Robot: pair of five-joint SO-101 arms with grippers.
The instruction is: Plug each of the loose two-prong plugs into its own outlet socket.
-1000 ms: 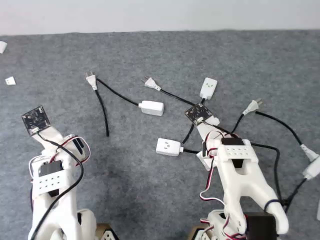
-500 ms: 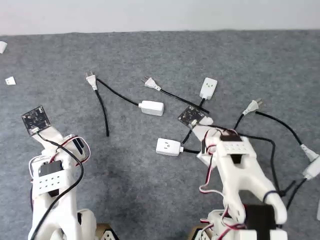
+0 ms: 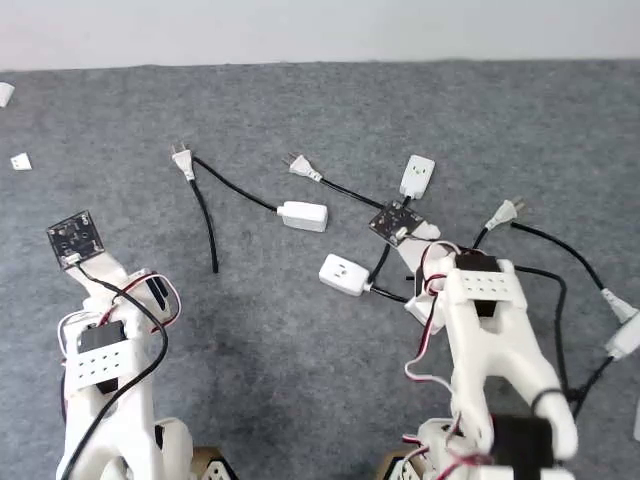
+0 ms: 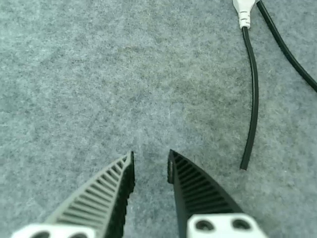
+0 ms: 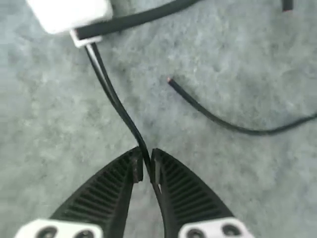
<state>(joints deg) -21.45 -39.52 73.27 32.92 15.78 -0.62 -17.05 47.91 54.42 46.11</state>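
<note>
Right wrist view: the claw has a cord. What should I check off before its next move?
1. Is the right claw shut on the black cord: ok.
2. Grip on a plug rather than cord: not ok; it pinches cord short of the white socket.
3. Socket lying holes up, high view: ok.
4. Nearest loose plug lying free, unplugged: ok.
5. Is the left claw open and empty: ok.
6. Where the held cord's far end lies: cannot tell.
</note>
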